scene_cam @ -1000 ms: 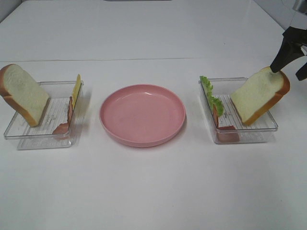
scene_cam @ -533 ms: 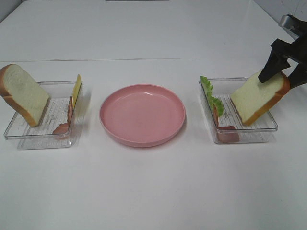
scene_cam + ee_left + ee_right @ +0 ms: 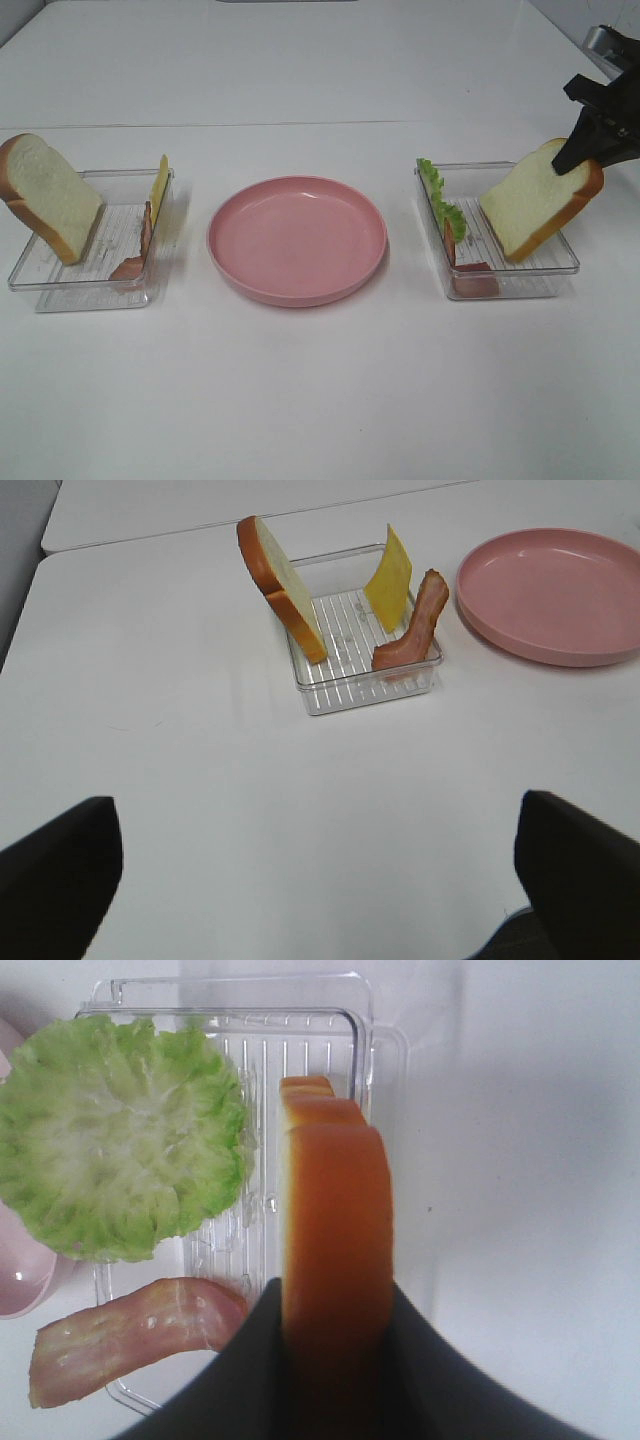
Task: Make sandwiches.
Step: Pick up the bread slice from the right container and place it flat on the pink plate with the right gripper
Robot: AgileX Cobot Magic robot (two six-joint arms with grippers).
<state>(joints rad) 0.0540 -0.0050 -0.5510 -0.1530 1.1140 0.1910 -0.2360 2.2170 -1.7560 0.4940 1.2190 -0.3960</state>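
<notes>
bread 2: left slice (image 3: 48, 195), right slice (image 3: 535, 205); plate (image 3: 297, 240) 1 | right claw (image 3: 582, 158) clamped on right slice; left claw (image 3: 320, 880) wide, empty

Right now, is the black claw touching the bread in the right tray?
Touching. The right wrist view shows the right gripper with its dark fingers pressed against both sides of the bread slice at its crust, no gap.

As I view it from my station: desk (image 3: 320, 400), white, smooth, faintly glossy. Left tray (image 3: 60, 285) and right tray (image 3: 560, 262), clear ribbed plastic. Plate (image 3: 297, 240), pink, smooth, glossy, seemingly plastic. Bread slice (image 3: 535, 205), porous matt face, smooth shiny orange crust. Lettuce (image 3: 120, 1175), frilly, matt. Bacon (image 3: 130, 1335), waxy sheen. Right pincer (image 3: 578, 158), matt black.
</notes>
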